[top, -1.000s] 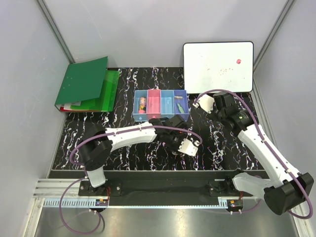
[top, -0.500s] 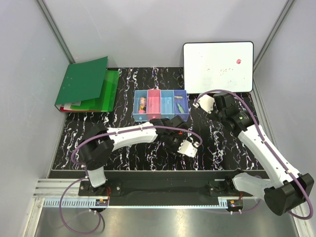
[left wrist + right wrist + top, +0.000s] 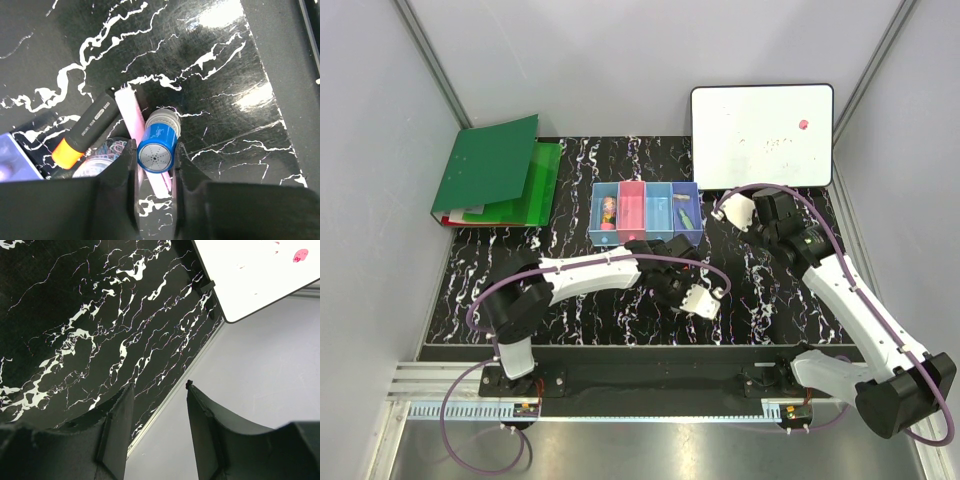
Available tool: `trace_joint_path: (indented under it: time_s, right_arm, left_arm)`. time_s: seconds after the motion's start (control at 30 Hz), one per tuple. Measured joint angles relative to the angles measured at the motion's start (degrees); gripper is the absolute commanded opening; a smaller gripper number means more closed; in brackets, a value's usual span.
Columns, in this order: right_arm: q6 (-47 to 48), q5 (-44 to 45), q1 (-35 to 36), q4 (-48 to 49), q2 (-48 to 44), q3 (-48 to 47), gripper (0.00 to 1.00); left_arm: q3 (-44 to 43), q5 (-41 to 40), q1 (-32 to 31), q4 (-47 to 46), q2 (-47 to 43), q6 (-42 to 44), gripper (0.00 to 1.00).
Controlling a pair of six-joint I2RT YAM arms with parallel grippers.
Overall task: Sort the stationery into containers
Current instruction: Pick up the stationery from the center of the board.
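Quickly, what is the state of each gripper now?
Left gripper: closed on a blue tube.
Right gripper: open, holding nothing.

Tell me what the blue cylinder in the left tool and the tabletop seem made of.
The blue cylinder: probably glossy plastic; its dimpled end face gleams, possibly metal. The black white-veined tabletop: likely marble-print laminate or film, glossy, judging by bright glare patches.

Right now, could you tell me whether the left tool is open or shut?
Shut: the left tool has its fingers pressed against both sides of the blue cylinder.
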State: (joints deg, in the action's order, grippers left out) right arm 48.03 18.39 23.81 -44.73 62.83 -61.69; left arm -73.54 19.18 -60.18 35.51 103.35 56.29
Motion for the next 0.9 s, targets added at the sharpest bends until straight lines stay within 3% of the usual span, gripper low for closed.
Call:
trace_joint_path:
  time_s: [0.4,0.67,0.9]
  right_arm:
    - [0.00,0.09,-0.74,0.44,-2.21,3.32,0.54]
    - [0.15,0.15,-1.07,0.59,-3.10,4.79,0.54]
    - [0.20,0.20,-1.49,1.05,-3.19,4.79,0.55]
  left_arm:
    - [-0.35,-1.14,-0.11,2.40,-1.11,-2.43,0.00]
    - [-2.58,-4.48,0.98,7.19,-11.82,-5.95,0.00]
    - [-9.25,-7.06,11.82,9.86,-12.92,-8.28,0.00]
